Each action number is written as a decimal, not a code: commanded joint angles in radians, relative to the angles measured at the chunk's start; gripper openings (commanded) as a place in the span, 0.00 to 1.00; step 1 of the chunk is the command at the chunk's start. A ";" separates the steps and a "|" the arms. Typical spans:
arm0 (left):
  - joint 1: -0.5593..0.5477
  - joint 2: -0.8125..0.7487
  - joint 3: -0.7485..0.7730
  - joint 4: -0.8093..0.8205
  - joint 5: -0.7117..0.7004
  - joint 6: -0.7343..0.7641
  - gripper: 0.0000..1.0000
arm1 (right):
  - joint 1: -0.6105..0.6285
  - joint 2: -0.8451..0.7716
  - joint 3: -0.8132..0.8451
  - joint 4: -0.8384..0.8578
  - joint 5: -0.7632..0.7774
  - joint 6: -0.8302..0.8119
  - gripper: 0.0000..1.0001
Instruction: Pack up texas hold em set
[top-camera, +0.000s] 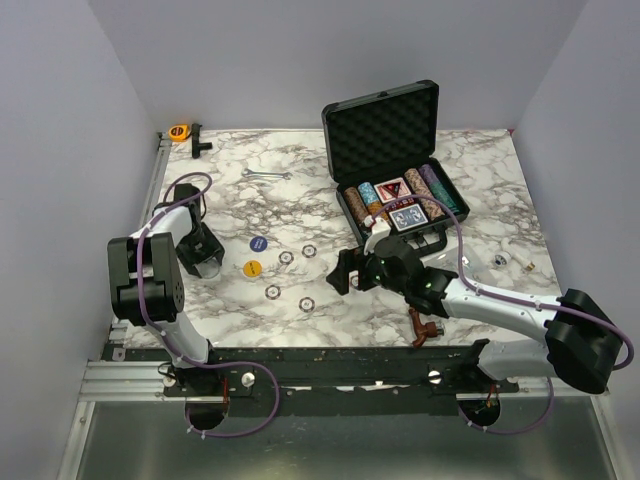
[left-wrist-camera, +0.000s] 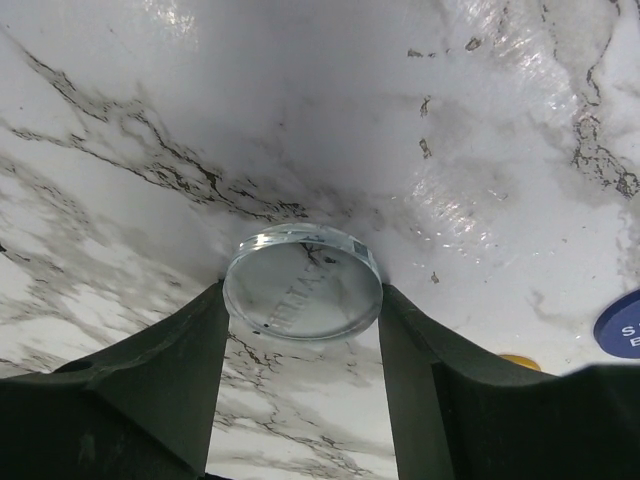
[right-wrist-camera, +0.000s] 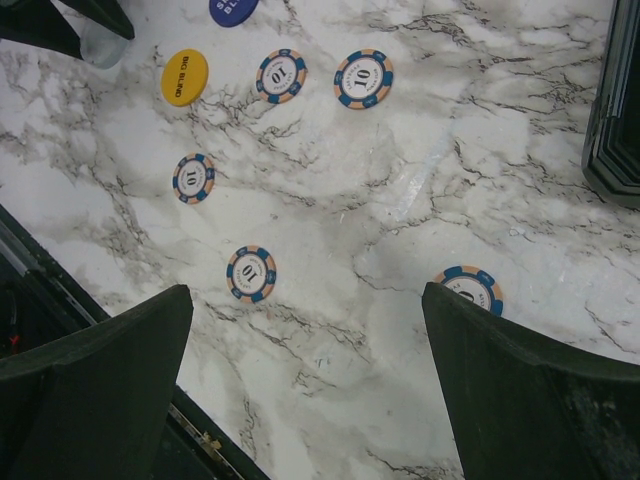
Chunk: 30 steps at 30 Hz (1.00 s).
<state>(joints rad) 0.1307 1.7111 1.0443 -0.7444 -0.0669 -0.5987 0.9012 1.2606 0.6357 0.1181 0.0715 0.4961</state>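
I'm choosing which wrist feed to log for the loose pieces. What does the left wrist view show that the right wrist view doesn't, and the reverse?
Only the left wrist view: a close look at the clear disc, with the left tool gripping its rim on both sides.
Only the right wrist view: five striped chips marked 10, a corner of the black case, and the right tool open over the tabletop.
Both views: the yellow disc, the blue disc and the marble table.

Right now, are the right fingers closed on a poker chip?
No, the right fingers stand wide apart, and the striped chips lie loose on the marble table.
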 joint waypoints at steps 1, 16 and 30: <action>-0.002 -0.035 -0.014 0.026 0.022 0.011 0.43 | -0.005 -0.013 0.026 -0.044 0.067 -0.019 1.00; -0.482 -0.252 0.261 0.119 0.109 0.176 0.23 | -0.406 -0.067 0.065 -0.176 -0.247 0.050 1.00; -0.868 -0.347 0.211 0.253 0.222 0.503 0.13 | -0.608 0.094 0.290 -0.193 -0.751 0.172 0.85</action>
<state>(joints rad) -0.6556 1.4368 1.2919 -0.5259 0.1425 -0.2283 0.2958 1.3045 0.8478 -0.0578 -0.4591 0.6025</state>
